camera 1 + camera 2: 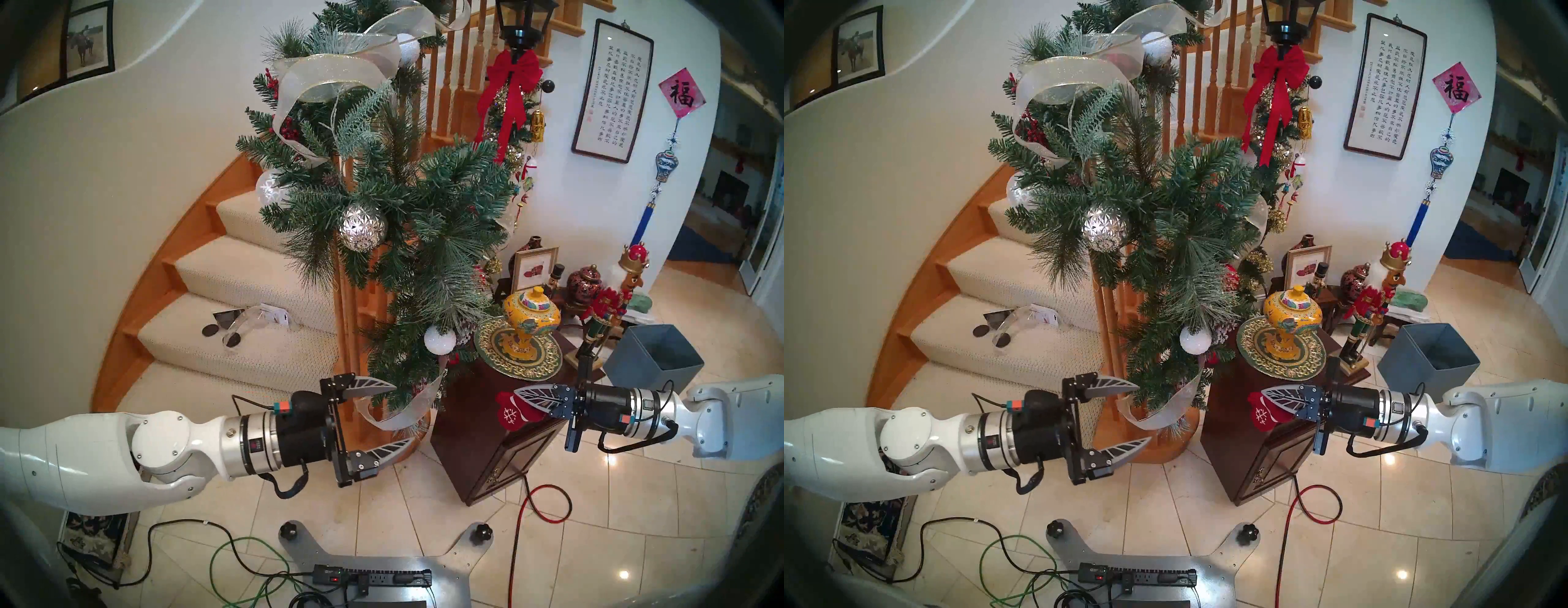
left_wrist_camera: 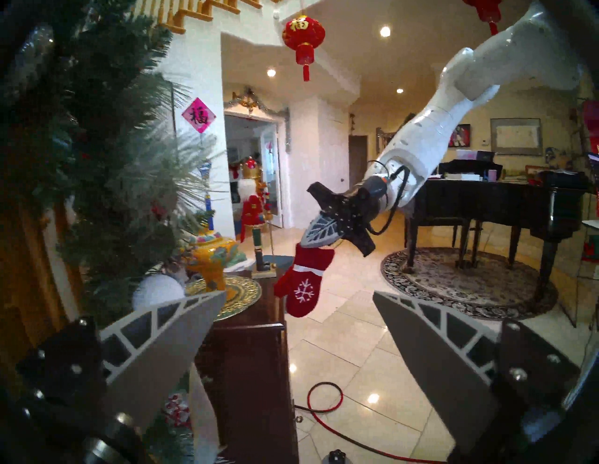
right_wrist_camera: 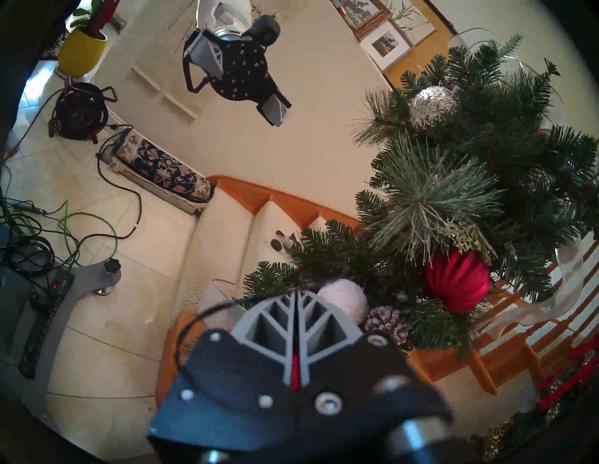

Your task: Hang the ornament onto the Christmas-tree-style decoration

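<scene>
Left wrist view alone shows the ornament (image 2: 303, 285) whole: a small red fabric mitten with a white snowflake on its palm and a white stripe across the cuff, hanging in the air from the right gripper (image 2: 311, 238), whose fingers are pressed together on the cuff edge. Its long axis runs close to vertical there, cuff up, rounded tip down, thumb out to the view's left. Head views show less of it, the mitten half covered by the closed fingers over the dark wooden cabinet (image 1: 488, 429), but they place it well apart from the Christmas-tree-style decoration (image 1: 424, 212), a bushy green garland winding down the banister with silver and white balls and sheer ribbon. Right wrist view gives only a red sliver between the shut fingers, yet reveals a ribbed red bauble (image 3: 457, 280) tucked in the garland. The left gripper (image 1: 403, 414) stands wide and empty, beside the lowest ribbon loop.
</scene>
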Robot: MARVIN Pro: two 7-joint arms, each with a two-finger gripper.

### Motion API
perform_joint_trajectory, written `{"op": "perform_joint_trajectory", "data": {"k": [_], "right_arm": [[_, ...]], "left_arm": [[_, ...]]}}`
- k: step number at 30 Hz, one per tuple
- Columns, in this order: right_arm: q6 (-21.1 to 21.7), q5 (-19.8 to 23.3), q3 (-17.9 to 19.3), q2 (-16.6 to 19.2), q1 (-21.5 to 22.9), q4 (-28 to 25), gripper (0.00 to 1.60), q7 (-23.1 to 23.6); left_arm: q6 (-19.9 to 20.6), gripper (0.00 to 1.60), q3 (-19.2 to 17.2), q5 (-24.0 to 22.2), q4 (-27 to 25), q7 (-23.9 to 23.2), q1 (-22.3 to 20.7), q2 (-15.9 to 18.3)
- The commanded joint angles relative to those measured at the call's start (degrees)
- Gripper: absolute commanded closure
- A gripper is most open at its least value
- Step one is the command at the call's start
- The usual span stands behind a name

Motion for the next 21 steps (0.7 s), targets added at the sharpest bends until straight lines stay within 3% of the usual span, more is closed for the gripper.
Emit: {"op": "perform_joint_trajectory", "data": {"k": [1,21], "right_arm": [[-0.1,1.0,-1.0,-1.6,2.9,-0.9,1.60,-0.1],[-0.1,3.8,-9.1,-6.7,7.8,-4.1,1.60,0.1]], "left_arm": [[4.8,0.00,-0.3,1.0,1.1,-1.0,-2.0,-5.6],[17.3,0.00,-0.8,3.2,9.2,-2.2,-5.4,-17.9]]}}
